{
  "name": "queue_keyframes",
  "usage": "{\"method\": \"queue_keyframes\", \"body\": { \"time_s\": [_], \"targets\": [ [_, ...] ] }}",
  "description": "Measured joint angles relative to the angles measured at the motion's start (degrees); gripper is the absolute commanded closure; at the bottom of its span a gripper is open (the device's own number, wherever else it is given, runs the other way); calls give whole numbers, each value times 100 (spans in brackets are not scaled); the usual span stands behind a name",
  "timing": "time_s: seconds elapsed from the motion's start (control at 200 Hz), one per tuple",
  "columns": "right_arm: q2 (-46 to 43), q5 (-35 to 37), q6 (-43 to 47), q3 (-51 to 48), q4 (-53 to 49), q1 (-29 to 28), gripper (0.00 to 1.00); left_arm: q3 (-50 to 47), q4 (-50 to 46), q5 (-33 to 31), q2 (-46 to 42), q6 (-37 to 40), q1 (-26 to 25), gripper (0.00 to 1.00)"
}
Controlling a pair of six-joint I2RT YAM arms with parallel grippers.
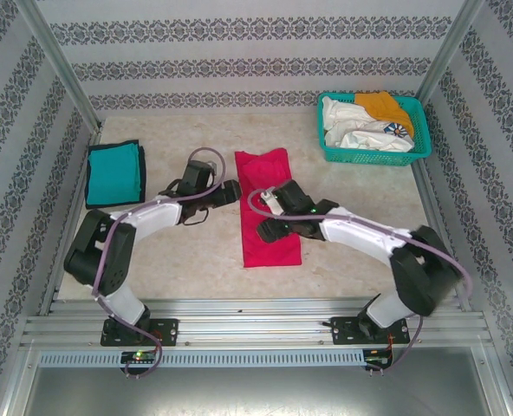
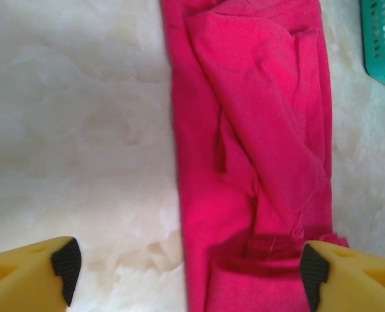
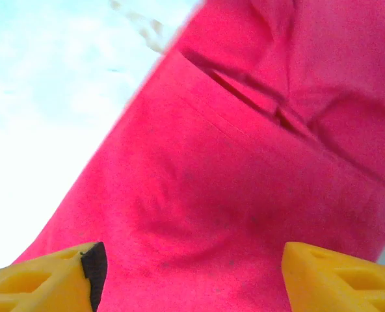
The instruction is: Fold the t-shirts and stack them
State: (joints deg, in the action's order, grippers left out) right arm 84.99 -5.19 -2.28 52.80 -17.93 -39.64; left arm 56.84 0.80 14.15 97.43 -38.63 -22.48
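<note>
**Operator:** Top view; locate the pink-red t-shirt.

**Technician:** The pink-red t-shirt (image 1: 263, 169) lies on the table (image 1: 178, 260) as a long narrow strip, folded lengthwise. The teal t-shirt (image 1: 113, 173) lies folded well to its left. The basket (image 1: 369, 158), holding white t-shirts (image 1: 360, 134) and an orange t-shirt (image 1: 382, 106), stands beyond its far right corner. The left gripper (image 1: 229, 192) sits just beside the strip's left edge; the right gripper (image 1: 272, 224) sits over the strip's near half.

**Operator:** Left wrist view; state of the left gripper?

**Technician:** The left gripper (image 2: 186, 266) is spread wide and grips nothing. One black pad (image 2: 66, 263) hangs over bare table (image 2: 75, 130) left of the pink-red t-shirt (image 2: 257, 130); the other hangs at the strip's right edge. The cloth shows creases and an overlapping layer. A corner of the basket (image 2: 381, 39) lies to its upper right.

**Operator:** Right wrist view; state of the right gripper?

**Technician:** The right gripper (image 3: 192, 266) is spread wide, with no cloth pinched. The pink-red t-shirt (image 3: 244, 195) lies close beneath, spanning the gap between both yellow fingers (image 3: 43, 283); contact between tips and cloth cannot be told. Bare table (image 3: 43, 97) shows to the shirt's upper left.
</note>
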Motion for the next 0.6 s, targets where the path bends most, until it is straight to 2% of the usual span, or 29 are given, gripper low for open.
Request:
{"method": "queue_keyframes", "body": {
  "time_s": [0.15,0.265,0.604],
  "targets": [
    [-754,-319,1204,-227,-63,-31,23,1008,-511,192,802,-120,0,47],
    [-1078,-455,1895,-330,-205,-142,23,1694,-782,348,1416,-157,0,60],
    [-1327,-651,2924,-525,-656,-413,23,3084,-1460,400,2601,-101,11,63]
  ]
}}
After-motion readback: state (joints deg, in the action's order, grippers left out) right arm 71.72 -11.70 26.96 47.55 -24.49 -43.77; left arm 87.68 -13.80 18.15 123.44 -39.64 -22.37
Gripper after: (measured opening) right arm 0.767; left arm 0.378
